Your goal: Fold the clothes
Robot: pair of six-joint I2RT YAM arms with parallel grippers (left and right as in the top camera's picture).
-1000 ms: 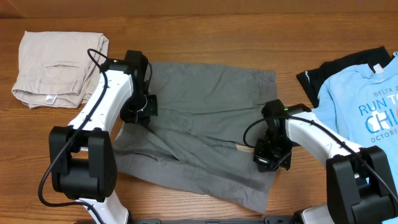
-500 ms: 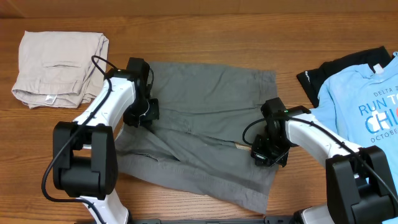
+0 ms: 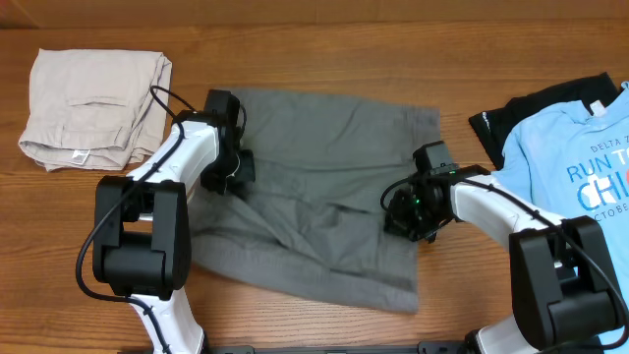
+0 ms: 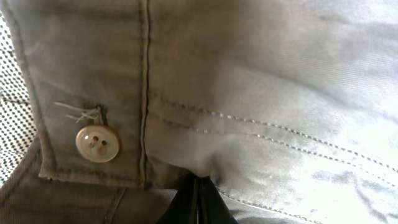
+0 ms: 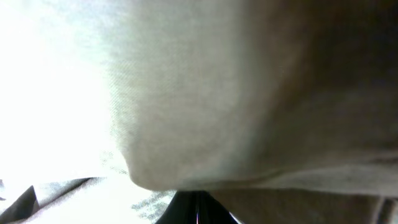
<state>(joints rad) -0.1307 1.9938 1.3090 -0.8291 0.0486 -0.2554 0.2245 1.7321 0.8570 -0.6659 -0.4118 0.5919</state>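
Observation:
The clothes are a pair of mid-grey shorts spread flat in the middle of the table, with creased folds across their near half. My left gripper is shut on the shorts at their left edge. The left wrist view shows the waistband and a pale button draped just above the closed gripper. My right gripper is shut on the shorts near their right edge. In the right wrist view grey cloth hangs over the closed gripper and hides nearly everything else.
Folded pale beige shorts lie at the back left. A light blue printed T-shirt lies on a black garment at the right edge. Bare wooden table runs along the back and in front of the grey shorts.
Both grippers have moved away from the front edge, dragging the grey cloth along. The right one shifted left and back; the shorts' near edge has drawn back and new folds have formed.

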